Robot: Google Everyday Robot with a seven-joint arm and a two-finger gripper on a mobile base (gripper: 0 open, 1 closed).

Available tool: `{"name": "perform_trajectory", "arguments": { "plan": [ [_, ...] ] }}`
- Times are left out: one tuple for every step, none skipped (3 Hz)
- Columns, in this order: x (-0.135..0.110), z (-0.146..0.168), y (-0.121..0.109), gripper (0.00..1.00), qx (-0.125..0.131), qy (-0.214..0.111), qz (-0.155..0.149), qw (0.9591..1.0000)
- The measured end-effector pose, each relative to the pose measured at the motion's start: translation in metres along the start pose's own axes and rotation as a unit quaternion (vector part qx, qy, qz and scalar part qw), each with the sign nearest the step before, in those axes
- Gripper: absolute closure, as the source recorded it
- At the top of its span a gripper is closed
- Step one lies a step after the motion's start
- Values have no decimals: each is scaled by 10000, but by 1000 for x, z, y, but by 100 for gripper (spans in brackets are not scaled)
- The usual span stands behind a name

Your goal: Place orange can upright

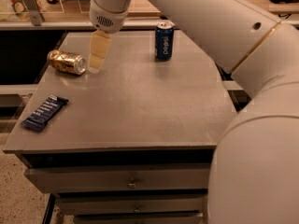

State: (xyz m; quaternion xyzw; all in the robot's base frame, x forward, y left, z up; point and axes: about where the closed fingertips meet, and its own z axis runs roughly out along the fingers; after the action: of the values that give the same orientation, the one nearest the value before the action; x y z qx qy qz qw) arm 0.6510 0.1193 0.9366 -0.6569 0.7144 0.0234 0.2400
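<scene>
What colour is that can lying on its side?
Shiny gold-orange with a silver end: the orange can, seen in the camera view. The gripper hangs close beside it.

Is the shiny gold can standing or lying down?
Lying down: the golden metal can shows its silver end sideways. Gripper hovers beside it.
</scene>
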Motion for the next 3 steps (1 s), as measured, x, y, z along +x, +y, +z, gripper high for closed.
{"name": "perform_trajectory", "arguments": {
  "plan": [
    [-11, 25, -28, 0, -51, -125, 250, 9996],
    [-24, 43, -48, 0, -102, -149, 371, 9991],
    [-56, 68, -63, 0, -80, -287, 453, 9985]
  ]
}}
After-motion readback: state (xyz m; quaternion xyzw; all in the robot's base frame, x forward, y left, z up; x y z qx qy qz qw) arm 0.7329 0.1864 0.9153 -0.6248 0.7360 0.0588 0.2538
